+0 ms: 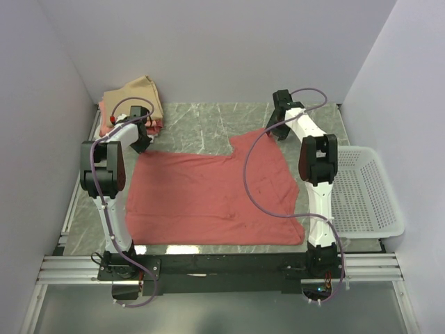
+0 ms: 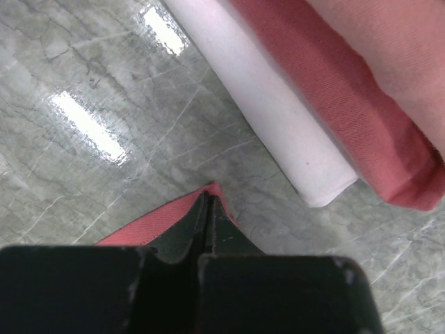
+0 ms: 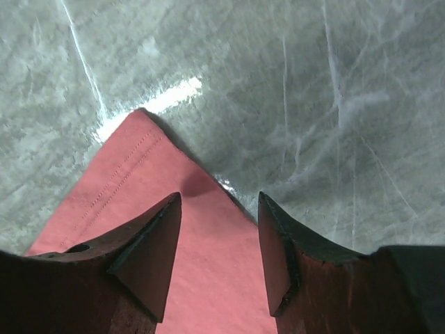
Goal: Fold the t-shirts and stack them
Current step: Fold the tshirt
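A salmon-red t-shirt [image 1: 215, 198] lies spread flat across the marble table. My left gripper [image 1: 142, 139] is at its far left corner, shut on that corner of red cloth [image 2: 167, 217]. My right gripper [image 1: 278, 129] is open over the shirt's far right corner [image 3: 149, 170], one finger over the cloth, the other over bare table. A stack of folded shirts [image 1: 132, 104], tan on top with salmon-pink below, sits at the far left corner. In the left wrist view the stack's white [image 2: 278, 118] and salmon-pink [image 2: 361, 118] layers lie just beyond my fingers.
A white perforated plastic basket [image 1: 365, 191] stands off the table's right edge beside the right arm. White walls close in the left, far and right sides. Grey marble tabletop [image 1: 201, 122] shows between the stack and the right gripper.
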You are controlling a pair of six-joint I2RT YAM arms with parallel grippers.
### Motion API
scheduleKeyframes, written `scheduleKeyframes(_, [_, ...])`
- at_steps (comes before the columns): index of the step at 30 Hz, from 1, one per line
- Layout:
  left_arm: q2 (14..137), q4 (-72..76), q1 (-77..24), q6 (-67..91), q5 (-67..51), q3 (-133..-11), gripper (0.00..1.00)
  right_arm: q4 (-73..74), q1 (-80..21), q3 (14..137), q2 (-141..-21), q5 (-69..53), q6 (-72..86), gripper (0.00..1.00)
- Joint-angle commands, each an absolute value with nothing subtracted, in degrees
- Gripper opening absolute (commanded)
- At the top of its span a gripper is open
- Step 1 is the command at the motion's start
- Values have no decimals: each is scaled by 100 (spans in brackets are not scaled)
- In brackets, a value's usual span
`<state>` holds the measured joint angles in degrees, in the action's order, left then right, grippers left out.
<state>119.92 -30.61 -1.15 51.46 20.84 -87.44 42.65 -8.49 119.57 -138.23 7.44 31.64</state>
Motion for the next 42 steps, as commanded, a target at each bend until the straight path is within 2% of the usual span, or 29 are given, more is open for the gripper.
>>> scheduleKeyframes(1, [11681, -2944, -97, 5036, 1943, -8736, 1, 4403, -984, 12120, -13790, 896, 3059, 55])
scheduleKeyframes(16, [11523, -2865, -79, 4992, 1819, -8648, 1, 4966, -1081, 12534, -13940, 1168, 3155, 51])
scheduleKeyframes(24, [11496, -2813, -79, 4983, 1776, -8587, 1, 5177, -1081, 12586, -14010, 1178, 3006, 52])
scheduleKeyframes(31, [11531, -2795, -79, 4992, 1723, -8613, 1, 5379, -1072, 12947, -14308, 862, 2865, 31])
scheduleKeyframes(38, [11531, -2795, -70, 4992, 1688, -8683, 1, 5054, -1064, 12560, -14019, 809, 2839, 17])
scheduleKeyframes(42, [11531, -2839, -70, 4957, 1687, -8815, 1, 4966, -1037, 12533, -13844, 966, 2848, 2])
